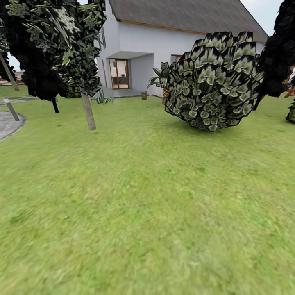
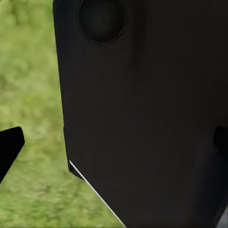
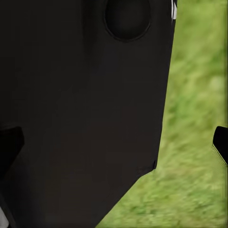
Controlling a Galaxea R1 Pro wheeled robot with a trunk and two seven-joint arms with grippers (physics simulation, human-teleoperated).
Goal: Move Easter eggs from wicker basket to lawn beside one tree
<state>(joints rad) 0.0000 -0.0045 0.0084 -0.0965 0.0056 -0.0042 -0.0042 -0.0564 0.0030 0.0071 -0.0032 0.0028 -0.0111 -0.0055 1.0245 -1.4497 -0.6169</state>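
Observation:
The Easter eggs and the wicker basket are out of view. Bright green lawn (image 1: 147,205) stretches ahead of me. A tree (image 1: 88,111) with a pale straight trunk and dark mottled leaf panels stands on the grass at the far left. In the left wrist view my left gripper (image 2: 115,145) is open, its dark fingertips (image 2: 10,151) set wide apart, with my black body and grass behind. My right gripper (image 3: 115,145) is open too, its fingertips (image 3: 221,142) at the picture's sides, and it holds nothing.
A big round leafy bush (image 1: 213,82) sits on the grass at the right. Behind it stands a white house (image 1: 164,45). A grey paved path (image 1: 9,123) curves at the left edge. A tall black cypress (image 1: 278,53) rises at the far right.

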